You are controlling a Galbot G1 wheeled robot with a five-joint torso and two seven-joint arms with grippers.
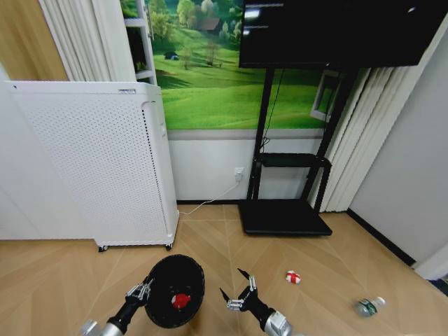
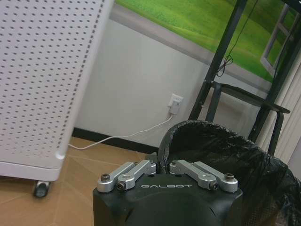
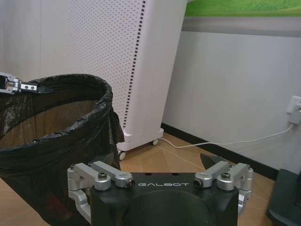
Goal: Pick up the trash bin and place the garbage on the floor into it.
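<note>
The trash bin (image 1: 175, 290), a black mesh basket lined with a black bag, hangs low in front of me in the head view. My left gripper (image 1: 143, 289) is shut on its rim; the left wrist view shows the fingers pinching the bag-covered edge of the bin (image 2: 225, 155). One red-and-white piece of garbage (image 1: 180, 301) lies inside. My right gripper (image 1: 236, 288) is open and empty just to the right of the bin (image 3: 51, 141). A second red-and-white piece (image 1: 293, 277) and a clear bottle with a green label (image 1: 369, 306) lie on the floor to the right.
A white perforated cabinet on wheels (image 1: 98, 168) stands at the back left, with a white cable (image 1: 210, 199) running to a wall socket. A black TV stand (image 1: 283, 213) stands against the back wall. Curtains and a wall close off the right side.
</note>
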